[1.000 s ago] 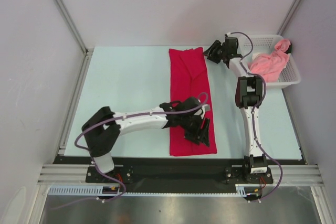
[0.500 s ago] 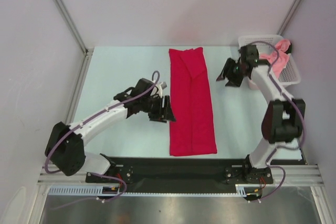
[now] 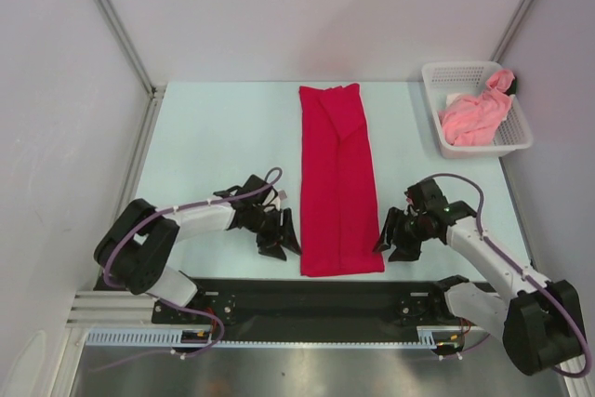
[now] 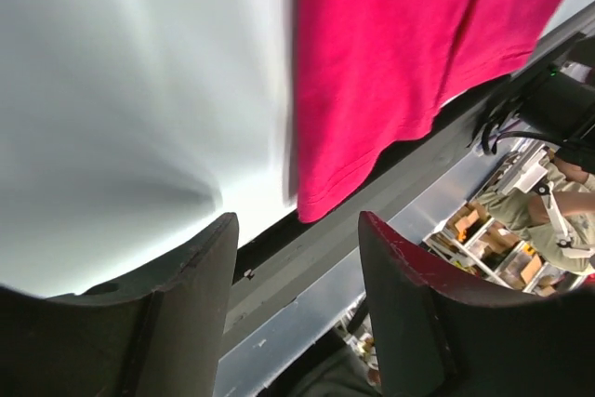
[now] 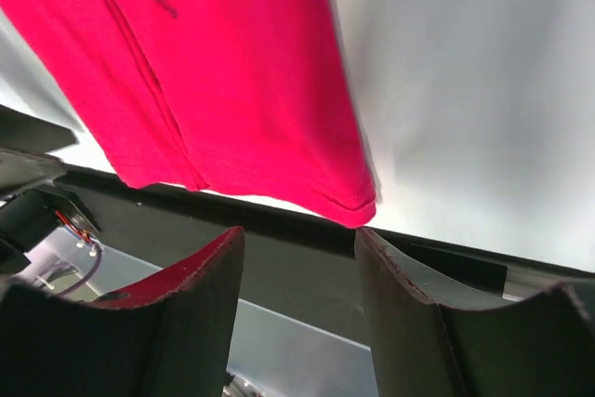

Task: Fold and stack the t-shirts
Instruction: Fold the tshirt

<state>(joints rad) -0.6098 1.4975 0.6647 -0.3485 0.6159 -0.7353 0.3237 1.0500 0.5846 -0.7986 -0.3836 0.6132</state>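
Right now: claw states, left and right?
Left claw: open, holding nothing, at the near left corner of the red t-shirt.
Right claw: open, holding nothing, at its near right corner.

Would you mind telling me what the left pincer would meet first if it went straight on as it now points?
Probably the near left corner of the red t-shirt, just ahead of the left pincer, though it might touch the table first; depth is unclear.

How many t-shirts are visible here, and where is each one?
2. The red shirt lies folded in a long strip on the middle of the table. The pink shirt is crumpled in the basket at the far right. Another could be hidden beneath it.
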